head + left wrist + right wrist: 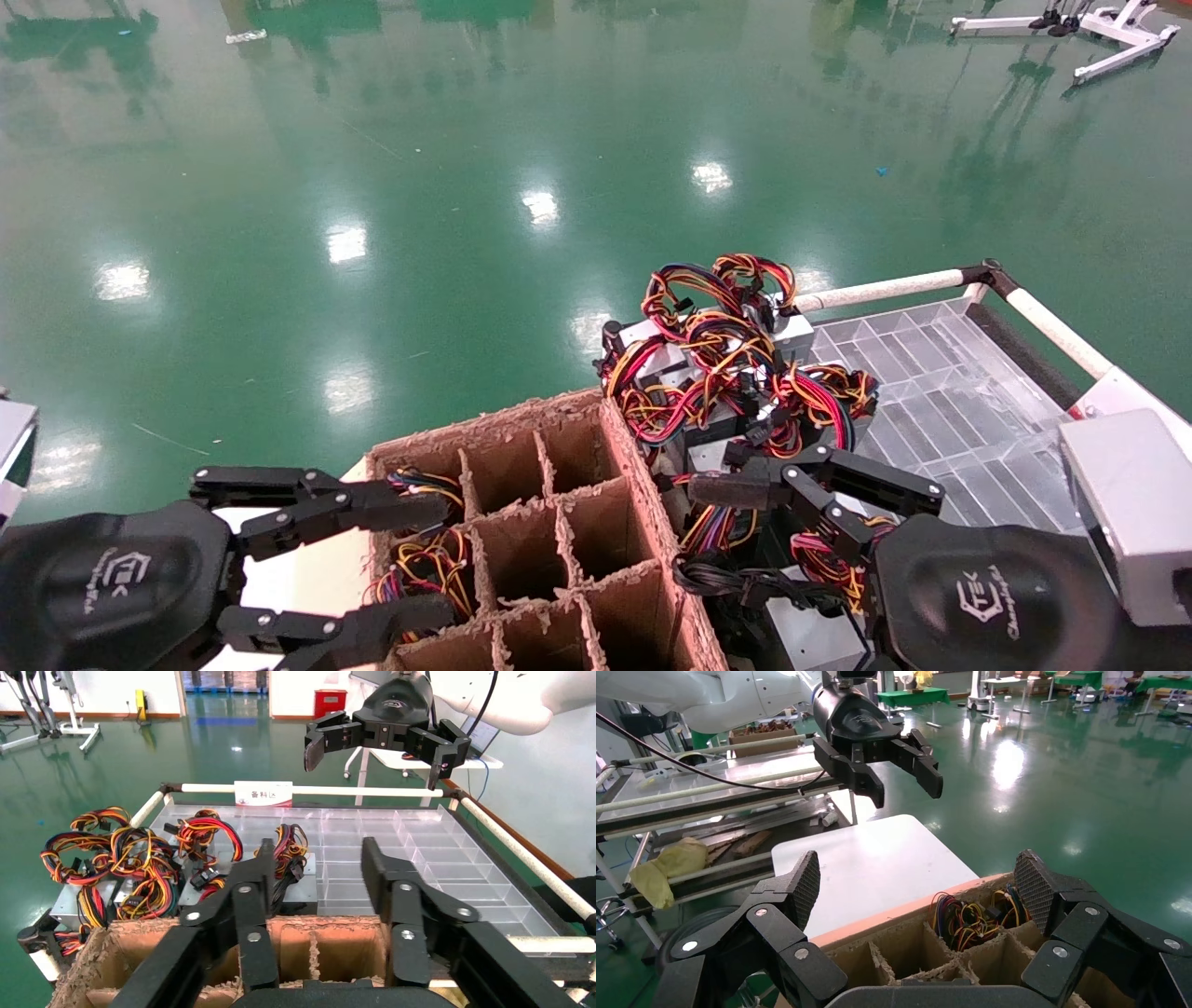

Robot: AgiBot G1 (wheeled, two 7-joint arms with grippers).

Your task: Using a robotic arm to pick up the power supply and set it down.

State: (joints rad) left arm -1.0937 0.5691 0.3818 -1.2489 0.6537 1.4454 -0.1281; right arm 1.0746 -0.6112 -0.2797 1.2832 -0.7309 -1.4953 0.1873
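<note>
Hovering: right pincer open above power supply pile; left pincer open.

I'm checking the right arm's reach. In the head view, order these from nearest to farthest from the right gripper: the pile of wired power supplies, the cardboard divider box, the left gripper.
1. Pile of power supplies: right under and just ahead of the right gripper, on the clear tray.
2. Cardboard divider box: next over, toward the robot's left.
3. Left gripper: farthest, open over the box's far-left cells.
</note>
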